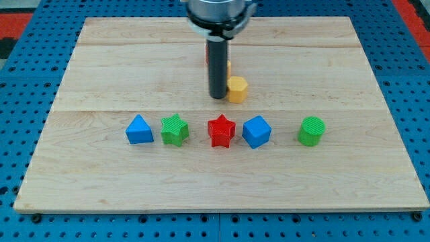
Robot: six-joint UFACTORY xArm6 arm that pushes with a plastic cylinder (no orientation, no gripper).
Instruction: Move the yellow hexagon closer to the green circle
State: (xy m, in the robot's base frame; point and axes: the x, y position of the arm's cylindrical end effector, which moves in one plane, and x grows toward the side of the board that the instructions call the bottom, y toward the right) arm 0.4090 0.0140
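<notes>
The yellow hexagon (236,89) lies on the wooden board (101,175), a little above the row of blocks. My tip (218,97) stands right against its left side. The green circle (312,130) stands at the right end of the row, to the lower right of the hexagon. The rod hides most of another yellow block (228,66) and a red block (207,56) behind it at the view's top.
A row runs across the board's middle: blue triangle (138,129), green star (175,129), red star (220,130), blue cube (256,131), then the green circle. The board sits on a blue pegboard (416,101).
</notes>
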